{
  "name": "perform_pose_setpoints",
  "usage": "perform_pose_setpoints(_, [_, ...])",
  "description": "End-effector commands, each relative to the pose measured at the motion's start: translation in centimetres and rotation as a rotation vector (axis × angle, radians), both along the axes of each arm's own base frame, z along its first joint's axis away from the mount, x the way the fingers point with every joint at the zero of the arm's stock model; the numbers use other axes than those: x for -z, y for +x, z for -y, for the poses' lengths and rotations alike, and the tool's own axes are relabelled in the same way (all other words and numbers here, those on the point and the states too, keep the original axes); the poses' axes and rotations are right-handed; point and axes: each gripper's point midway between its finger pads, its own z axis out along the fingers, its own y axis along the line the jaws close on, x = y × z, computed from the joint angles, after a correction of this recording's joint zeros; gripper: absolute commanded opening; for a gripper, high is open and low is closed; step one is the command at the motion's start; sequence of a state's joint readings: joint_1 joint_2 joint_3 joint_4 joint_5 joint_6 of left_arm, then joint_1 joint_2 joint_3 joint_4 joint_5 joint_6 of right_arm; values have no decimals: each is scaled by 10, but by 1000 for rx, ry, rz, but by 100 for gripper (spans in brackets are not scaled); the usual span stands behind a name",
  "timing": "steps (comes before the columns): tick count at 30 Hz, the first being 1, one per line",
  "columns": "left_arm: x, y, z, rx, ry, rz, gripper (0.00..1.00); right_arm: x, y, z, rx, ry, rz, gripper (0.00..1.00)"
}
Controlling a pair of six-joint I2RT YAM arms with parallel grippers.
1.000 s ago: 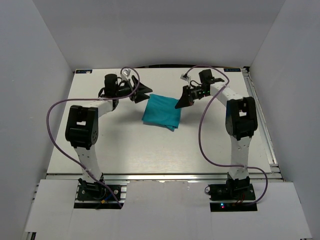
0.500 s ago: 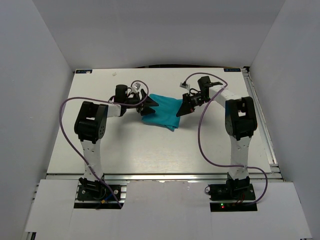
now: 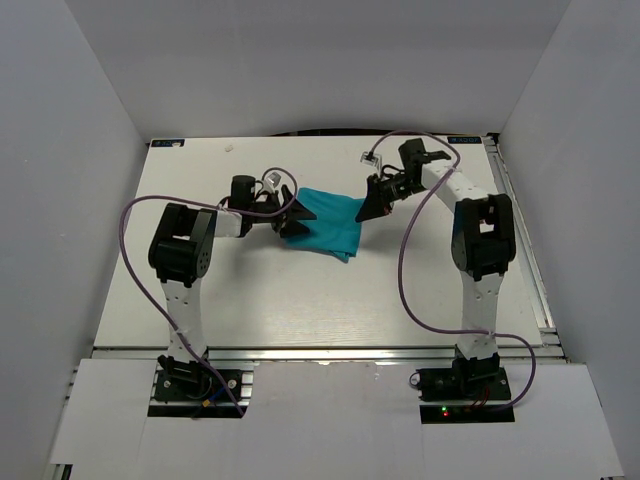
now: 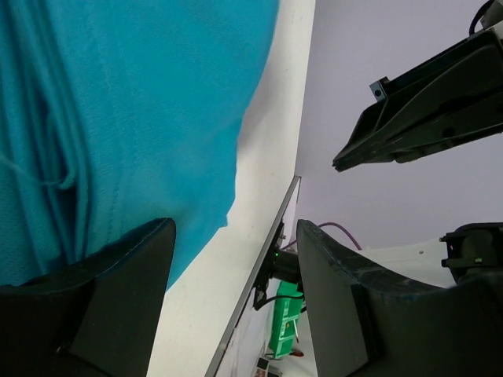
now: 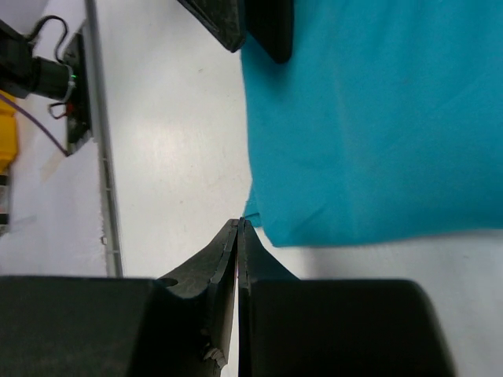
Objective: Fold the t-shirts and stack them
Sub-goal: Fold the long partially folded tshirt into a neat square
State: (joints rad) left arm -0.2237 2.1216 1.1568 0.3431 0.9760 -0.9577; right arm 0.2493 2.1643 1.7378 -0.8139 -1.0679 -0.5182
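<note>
The t-shirt point(image 3: 325, 228) lies folded into a rough square on the table point(image 3: 300, 300), a little toward 12 o'clock from the middle. It is flat on the white top, with one corner pointing to 5 o'clock.

The left gripper point(image 3: 300, 213) is low at the shirt's 9 o'clock edge, pointing toward 3 o'clock. Its jaws stand wide apart. In the left wrist view one finger sits over the teal cloth and the other over bare table, so the shirt's edge runs between them; nothing is clamped.

The right gripper point(image 3: 362, 212) is at the shirt's 2 o'clock side, pointing toward 8 o'clock. Its jaws are pressed together. In the right wrist view the tips only line up with a corner of the shirt, hovering clear of it; no cloth is pinched between them.
</note>
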Motion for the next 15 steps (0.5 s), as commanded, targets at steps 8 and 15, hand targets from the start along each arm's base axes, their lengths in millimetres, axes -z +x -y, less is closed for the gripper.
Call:
perform_pose_setpoints(8, [-161, 20, -6, -35, 66, 424, 98, -124, 49, 26, 91, -104, 560, 15])
perform_pose_setpoints(15, [-244, -19, -40, -163, 215, 683, 98, -171, 41, 43, 199, -138, 643, 89])
